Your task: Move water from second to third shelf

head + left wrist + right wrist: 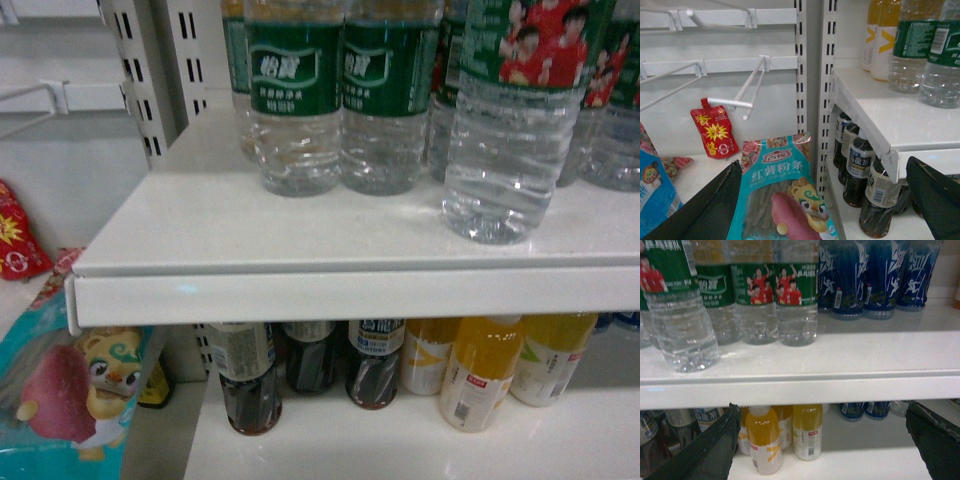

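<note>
Both hands stand with fingers apart and hold nothing: the right hand (822, 440) shows its dark fingers at the lower corners of its wrist frame, the left hand (832, 202) likewise in its own; neither shows in the head frame.

Largest in view is the white shelf (300, 240) across the middle of the head frame, and the water bottles (295, 100) stand on it in a row along the upper edge. One water bottle (505, 130) with a red-and-green label stands forward of the row at upper right, near the shelf lip. Which shelf counts as second or third I cannot tell, so this fits water waiting to be taken or water already set down.

Below, dark drink bottles (250, 385) and yellow juice bottles (480, 375) crowd the lower shelf. Snack bags (785, 200) sit lower left, under bare wire hooks (747, 87). Close neighbours and the shelf lip may hinder any grasp.
</note>
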Controlling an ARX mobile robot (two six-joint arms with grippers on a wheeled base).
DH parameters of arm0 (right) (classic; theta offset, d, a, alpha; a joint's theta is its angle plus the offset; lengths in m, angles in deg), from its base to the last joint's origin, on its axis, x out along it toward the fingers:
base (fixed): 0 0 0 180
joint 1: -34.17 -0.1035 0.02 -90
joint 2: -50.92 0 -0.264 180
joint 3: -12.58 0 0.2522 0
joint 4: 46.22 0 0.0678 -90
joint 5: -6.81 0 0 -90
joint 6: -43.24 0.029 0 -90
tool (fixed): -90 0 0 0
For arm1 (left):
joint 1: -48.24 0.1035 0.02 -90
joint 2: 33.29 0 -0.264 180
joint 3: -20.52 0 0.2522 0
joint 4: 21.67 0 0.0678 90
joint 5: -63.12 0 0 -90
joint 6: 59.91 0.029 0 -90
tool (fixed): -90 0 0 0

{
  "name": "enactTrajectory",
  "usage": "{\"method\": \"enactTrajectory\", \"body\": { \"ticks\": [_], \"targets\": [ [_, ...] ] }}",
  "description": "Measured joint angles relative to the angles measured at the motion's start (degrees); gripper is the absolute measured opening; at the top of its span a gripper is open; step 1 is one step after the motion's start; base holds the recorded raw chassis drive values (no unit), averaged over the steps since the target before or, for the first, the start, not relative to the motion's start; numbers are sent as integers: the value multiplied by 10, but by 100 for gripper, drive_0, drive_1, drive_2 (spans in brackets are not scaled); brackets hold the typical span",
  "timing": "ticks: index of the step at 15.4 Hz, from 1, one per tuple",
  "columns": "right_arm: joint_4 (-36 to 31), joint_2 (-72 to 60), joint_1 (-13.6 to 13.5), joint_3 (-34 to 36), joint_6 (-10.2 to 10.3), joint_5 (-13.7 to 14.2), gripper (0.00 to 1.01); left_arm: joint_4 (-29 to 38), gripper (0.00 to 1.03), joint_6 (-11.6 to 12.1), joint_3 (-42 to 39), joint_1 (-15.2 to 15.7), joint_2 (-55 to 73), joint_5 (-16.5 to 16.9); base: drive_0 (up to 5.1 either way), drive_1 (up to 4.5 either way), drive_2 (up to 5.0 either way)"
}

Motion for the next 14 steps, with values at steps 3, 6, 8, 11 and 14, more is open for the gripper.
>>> {"method": "enactTrajectory", "body": {
  "ticks": [3,6,8,11,14],
  "targets": [
    [0,0,0,0,0,0,98,0,98,0,0,0,0,0,0,0,0],
    [1,0,0,0,0,0,98,0,98,0,0,0,0,0,0,0,0],
    [0,0,0,0,-1,0,98,0,98,0,0,0,0,0,0,0,0],
    [4,0,0,0,-2,0,98,-3,98,0,0,0,0,-1,0,0,0],
    [2,0,0,0,-2,0,98,-2,98,0,0,0,0,0,0,0,0]
  ]
}}
